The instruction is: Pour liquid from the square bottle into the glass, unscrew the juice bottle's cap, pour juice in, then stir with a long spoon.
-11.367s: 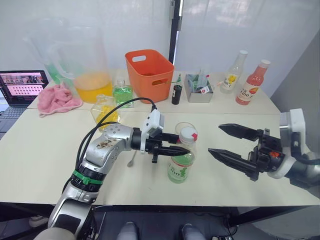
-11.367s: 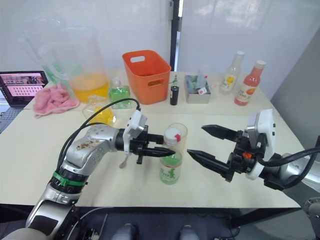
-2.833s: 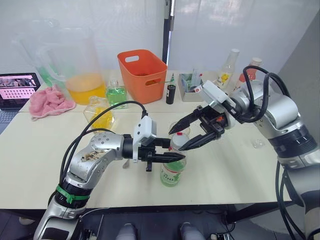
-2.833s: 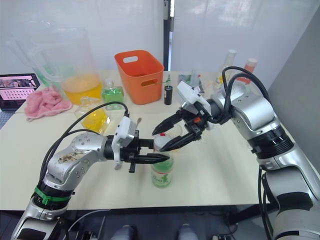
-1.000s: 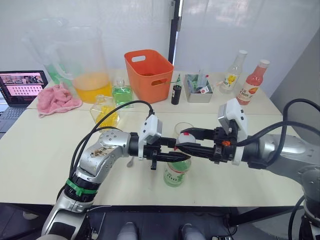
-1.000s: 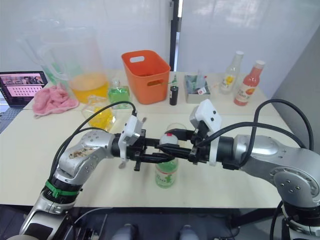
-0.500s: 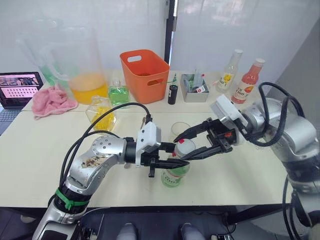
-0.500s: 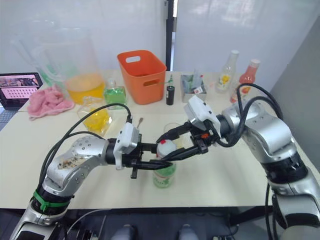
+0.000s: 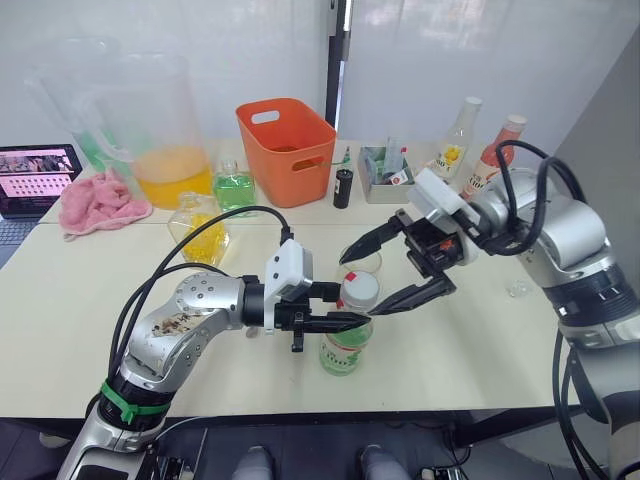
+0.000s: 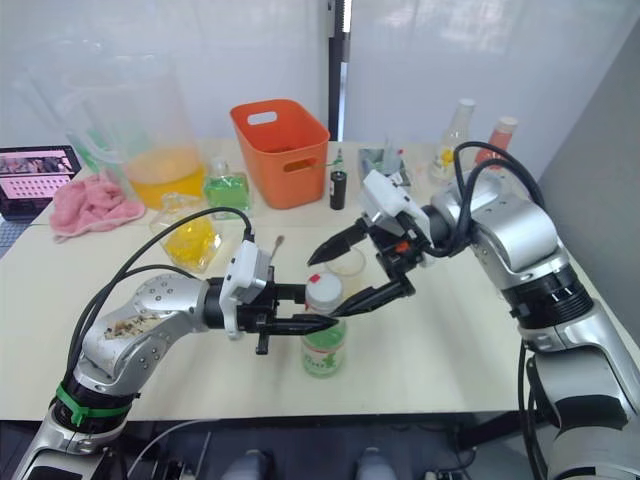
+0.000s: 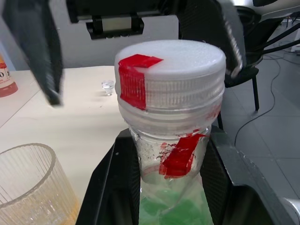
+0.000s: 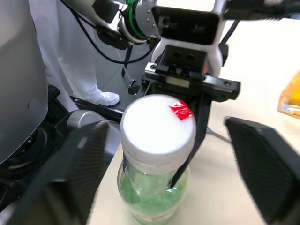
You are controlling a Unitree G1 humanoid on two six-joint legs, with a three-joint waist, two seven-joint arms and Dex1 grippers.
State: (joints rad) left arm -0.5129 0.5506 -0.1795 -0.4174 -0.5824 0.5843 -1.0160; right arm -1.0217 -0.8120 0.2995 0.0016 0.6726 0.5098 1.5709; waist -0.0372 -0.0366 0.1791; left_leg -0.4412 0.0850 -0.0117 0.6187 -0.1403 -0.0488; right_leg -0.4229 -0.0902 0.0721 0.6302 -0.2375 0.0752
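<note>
My left gripper (image 9: 340, 321) is clamped on the neck of the juice bottle (image 9: 345, 345), fingers on either side just under the white cap (image 11: 169, 72). The bottle stands upright on the bench (image 9: 80, 300), green liquid inside, a red seal strip across the cap.

My right gripper (image 9: 385, 272) hangs over the cap, fingers spread wide, one above and one beside it; it holds nothing, and I see a gap between fingers and cap.

The ribbed glass (image 9: 361, 262) sits just behind the bottle. A spoon (image 10: 275, 243) lies behind my left arm. Further back: square bottle (image 9: 234, 185) with green liquid, orange basket (image 9: 287, 140), big pitcher (image 9: 165, 125), pink cloth (image 9: 95, 200).
</note>
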